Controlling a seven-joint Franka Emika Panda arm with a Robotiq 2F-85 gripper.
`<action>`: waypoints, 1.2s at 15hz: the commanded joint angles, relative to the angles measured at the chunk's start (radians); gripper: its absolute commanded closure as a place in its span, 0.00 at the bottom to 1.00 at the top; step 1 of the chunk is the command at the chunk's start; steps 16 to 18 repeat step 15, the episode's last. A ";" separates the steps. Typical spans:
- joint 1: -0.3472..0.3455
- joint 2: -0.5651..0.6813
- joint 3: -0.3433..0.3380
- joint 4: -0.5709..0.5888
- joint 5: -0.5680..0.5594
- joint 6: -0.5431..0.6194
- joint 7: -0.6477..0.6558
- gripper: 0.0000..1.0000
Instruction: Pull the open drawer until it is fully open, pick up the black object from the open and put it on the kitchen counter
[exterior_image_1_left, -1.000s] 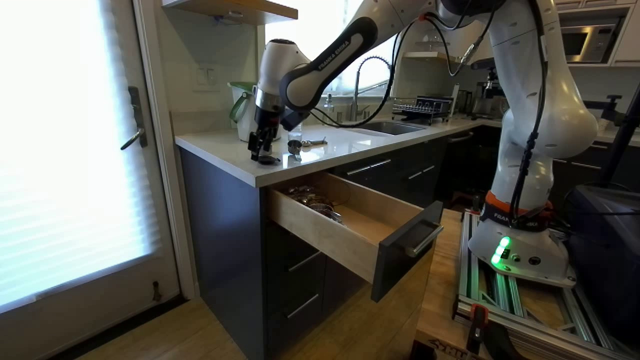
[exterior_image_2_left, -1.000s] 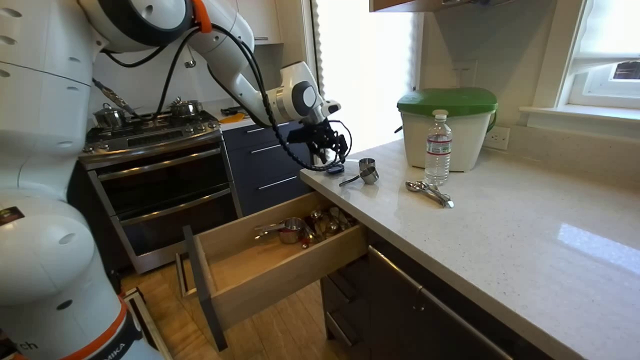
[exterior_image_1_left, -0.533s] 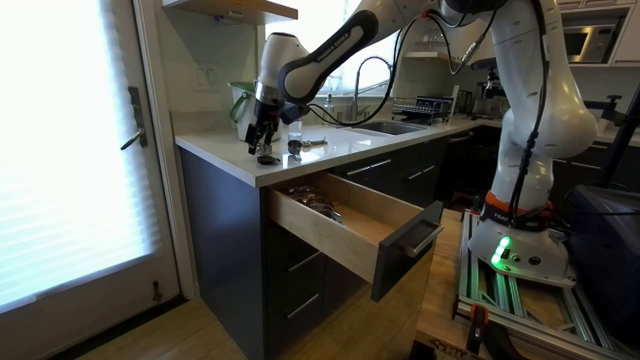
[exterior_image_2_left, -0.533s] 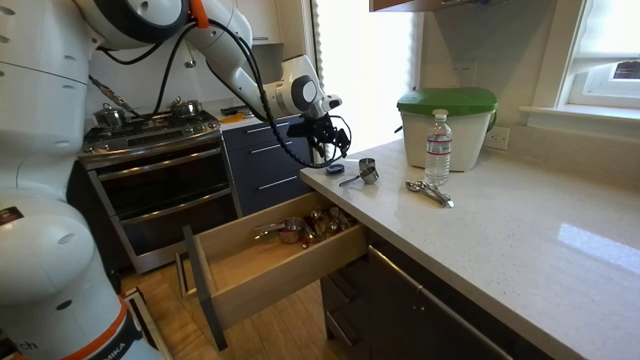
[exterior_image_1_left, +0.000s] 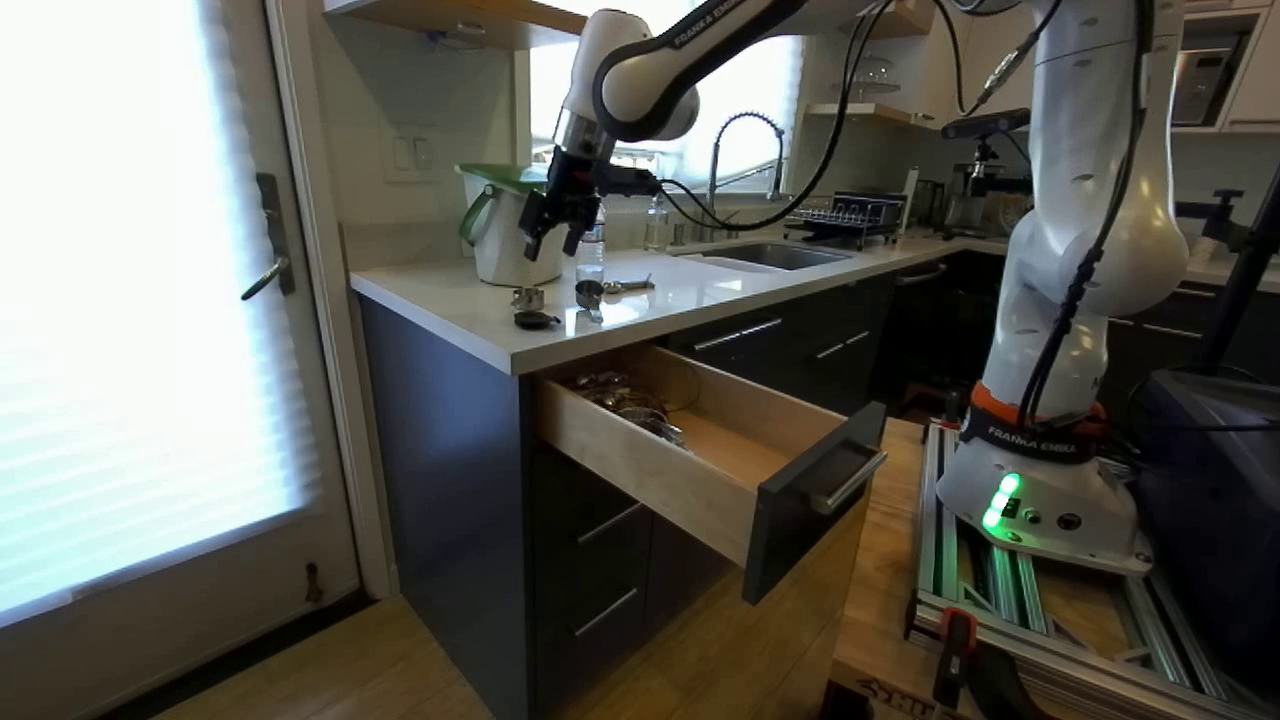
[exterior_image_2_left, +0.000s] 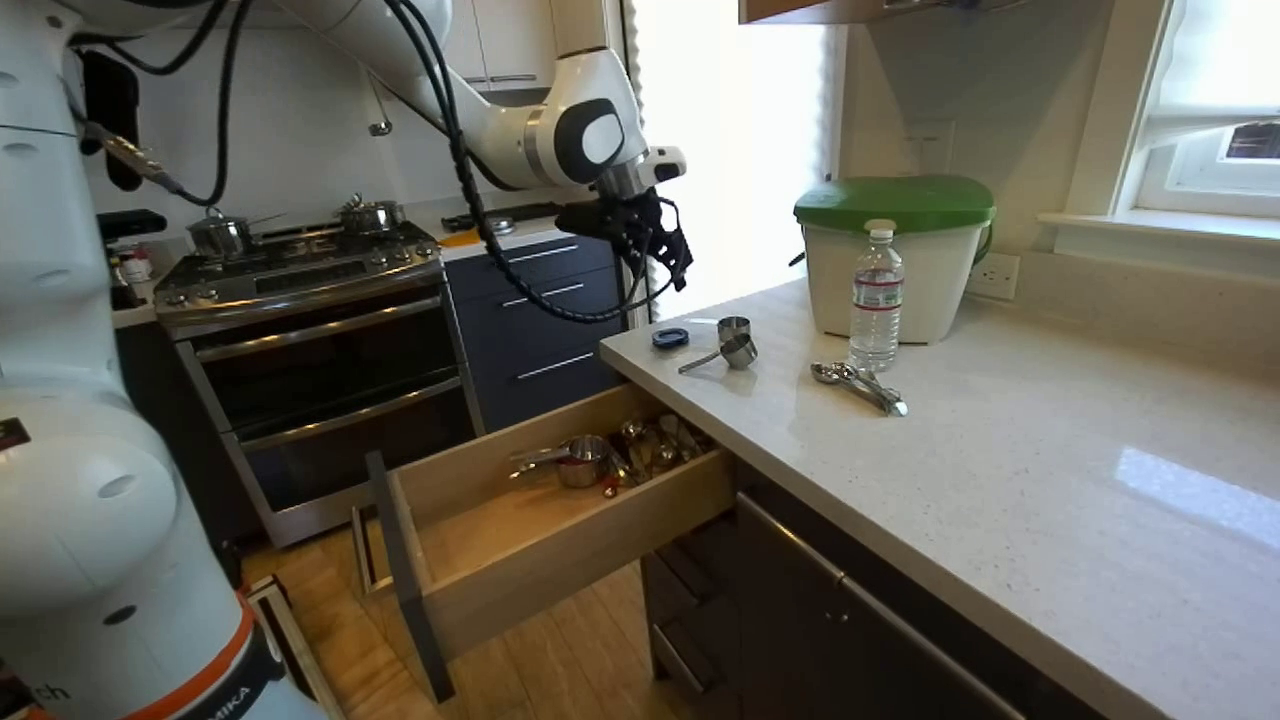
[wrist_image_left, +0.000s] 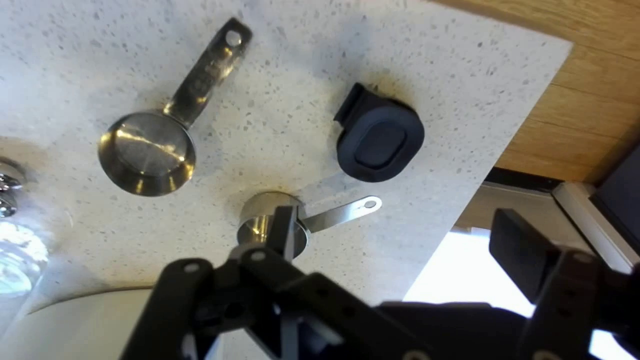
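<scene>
Raised the gripper (exterior_image_1_left: 553, 240), within the last second, from a low position at the black object (wrist_image_left: 381, 142) to a height well clear of the kitchen counter (exterior_image_2_left: 1000, 480). Held the fingers (wrist_image_left: 522, 252) spread wide, with nothing pinched between. Left the black object lying flat on the kitchen counter, at the left end in an exterior view, left of the measuring cups (exterior_image_2_left: 740, 352) and touching neither. Left the drawer (exterior_image_2_left: 580, 560) unmoved, extended toward the near left. Judged pick-up and placement complete from this release; judged only withdrawal outstanding. Could not confirm full extension of the drawer from these views.

Counted on the kitchen counter: one black object; two measuring cups, one near and one far; one water bottle (exterior_image_2_left: 876, 315), farther right; one green-lidded bin (exterior_image_2_left: 935, 275), behind the bottle on the far side; one cluster of metal utensils (exterior_image_2_left: 862, 388), on the near side of the bottle, with individual pieces not separable. Counted along the near edge: one extended drawer. Counted inside the drawer: at least one handled metal cup (exterior_image_2_left: 582, 464), plus a heap of mixed utensils (exterior_image_2_left: 663, 443) too tangled to number.
</scene>
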 joint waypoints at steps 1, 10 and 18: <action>-0.024 -0.182 0.014 -0.190 0.073 0.012 -0.008 0.00; -0.055 -0.408 0.009 -0.361 0.118 -0.021 -0.029 0.00; -0.057 -0.390 0.013 -0.349 0.117 -0.021 -0.029 0.00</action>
